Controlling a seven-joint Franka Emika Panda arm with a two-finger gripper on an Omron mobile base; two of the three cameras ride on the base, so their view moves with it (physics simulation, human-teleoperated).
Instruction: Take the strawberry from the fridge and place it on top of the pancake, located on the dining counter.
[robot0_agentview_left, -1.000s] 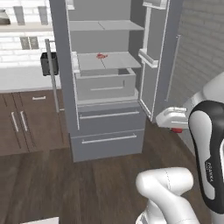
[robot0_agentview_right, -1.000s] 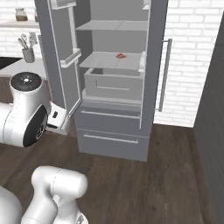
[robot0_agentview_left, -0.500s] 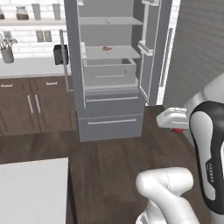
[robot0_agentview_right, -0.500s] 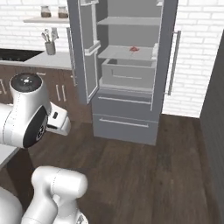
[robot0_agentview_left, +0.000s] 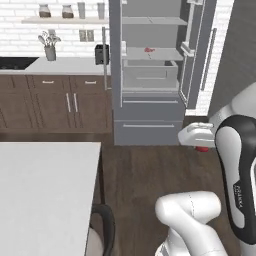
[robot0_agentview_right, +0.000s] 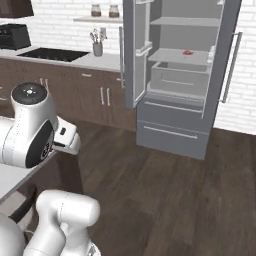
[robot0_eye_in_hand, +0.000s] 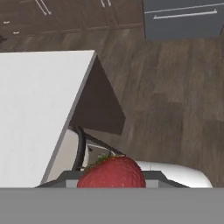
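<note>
The white Franka arm with dark joints is folded back over its base, its hand held low and well in front of the tall matte grey two-door fridge (robot0_agentview_left: 150, 75), over the dark wood floor (robot0_eye_in_hand: 175, 87). In the left base view the pale two-finger gripper (robot0_agentview_left: 201, 146) juts leftward from behind the forearm, with a speck of red under it. In the hand view the gripper looks down past the edge of the wide, plain white dining counter (robot0_eye_in_hand: 35, 100), with a dark-framed, white-seated stool (robot0_eye_in_hand: 78, 151) just beside that edge.

The small deep-red strawberry (robot0_eye_in_hand: 112, 173) sits between the finger tips at the bottom of the hand view, the jaws clamped on it from either side. Its green leafy cap shows at the top left of the berry, so the stem end points away from the hand toward the counter edge; its long axis cannot be told, as the lower part is hidden. The skin is glossy and dimpled with seeds.

The fridge doors stand open, and a flat pinkish-red slab (robot0_agentview_left: 148, 49) lies on a pale shelf inside
</note>
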